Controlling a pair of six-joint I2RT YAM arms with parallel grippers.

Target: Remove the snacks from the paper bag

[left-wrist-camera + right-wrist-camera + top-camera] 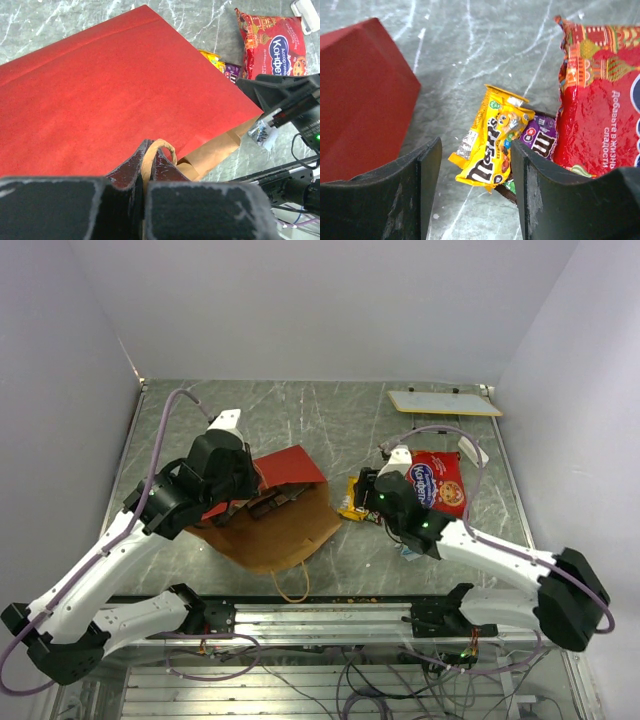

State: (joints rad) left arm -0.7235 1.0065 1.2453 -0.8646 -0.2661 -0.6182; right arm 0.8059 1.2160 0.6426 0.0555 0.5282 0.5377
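The paper bag (290,468) lies on its side, red outside, its brown inside (275,538) facing the near edge. My left gripper (256,503) is shut on one tan loop handle (159,147), above the bag's red face (115,85). On the table to the bag's right lie a yellow packet (492,145), a purple one (540,142) and the big red packet (600,100) with blue logo (437,483). My right gripper (476,170) is open and hangs just over the yellow packet's near end, touching nothing. A small silvery wrapper (263,134) lies by the right arm.
A flat white board (443,402) lies at the back right. A small white object (472,451) sits beyond the red packet. The second bag handle (292,583) hangs toward the metal rail at the near edge. Walls enclose the table on three sides.
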